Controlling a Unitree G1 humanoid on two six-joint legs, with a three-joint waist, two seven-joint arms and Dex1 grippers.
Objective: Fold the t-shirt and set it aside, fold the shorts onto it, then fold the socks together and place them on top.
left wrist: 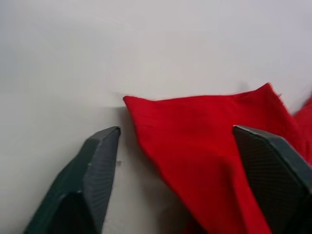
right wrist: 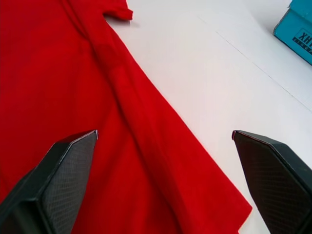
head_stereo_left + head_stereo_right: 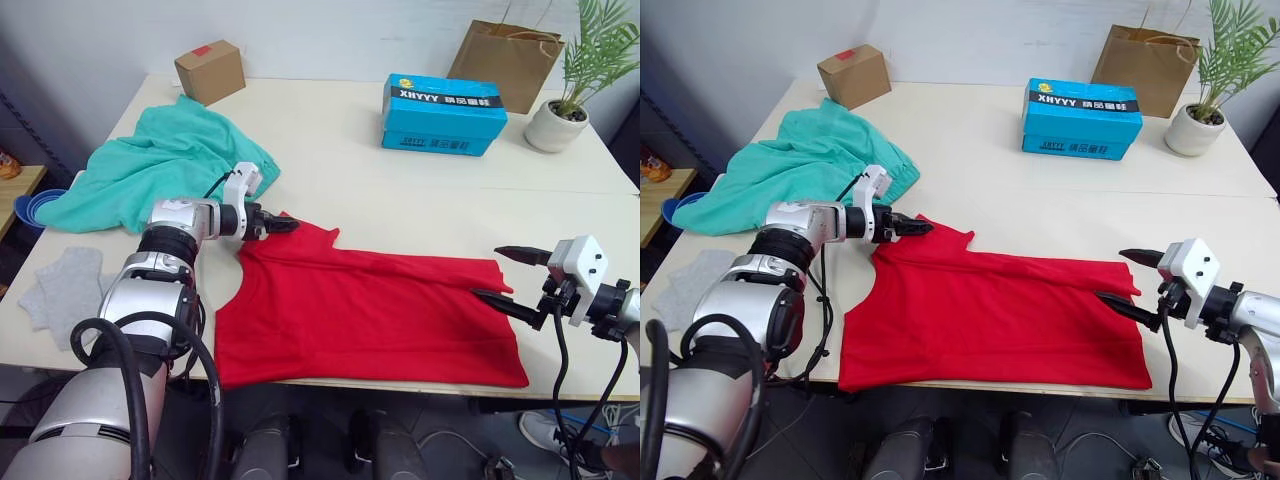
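Note:
The red t-shirt (image 3: pixel 360 310) lies spread along the table's front edge. My left gripper (image 3: pixel 290 225) is at the shirt's far-left corner. In the left wrist view it (image 1: pixel 175 129) is open, with the red corner (image 1: pixel 195 126) lying between its fingers. My right gripper (image 3: pixel 487 272) stands open at the shirt's right edge, one finger over the cloth and one over bare table; the right wrist view shows it (image 2: pixel 165 132) open too. The teal shorts (image 3: pixel 160 165) lie crumpled at the back left. The grey socks (image 3: pixel 60 290) lie flat at the front left, beside my left arm.
A small cardboard box (image 3: pixel 210 70) sits at the back left. A blue box (image 3: pixel 443 113), a brown paper bag (image 3: pixel 505 62) and a potted plant (image 3: pixel 560 120) stand at the back right. A blue bowl (image 3: pixel 35 208) sits on a side table left of the table (image 3: pixel 400 190).

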